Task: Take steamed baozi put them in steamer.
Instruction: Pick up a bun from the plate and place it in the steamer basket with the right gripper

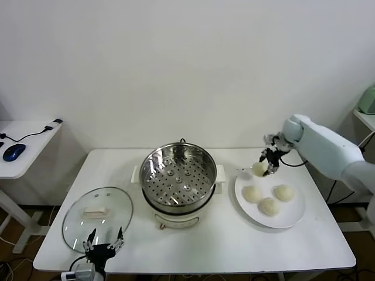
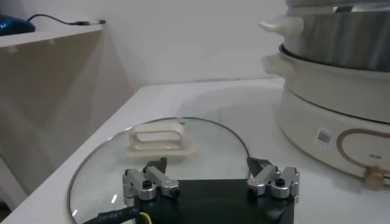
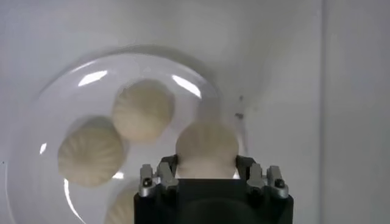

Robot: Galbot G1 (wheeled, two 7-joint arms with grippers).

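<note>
Jaws of right gripper clamp baozi | dome up | above plate

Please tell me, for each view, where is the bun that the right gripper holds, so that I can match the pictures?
Head view: the held bun sits at the plate's far left edge, in the right gripper.
Left wrist view: not in it; only the lid and steamer show.
Right wrist view: bun low in the middle, between the jaws of the right gripper.
Shared landmark: the plate with three other buns, in the head and right wrist views.
</note>
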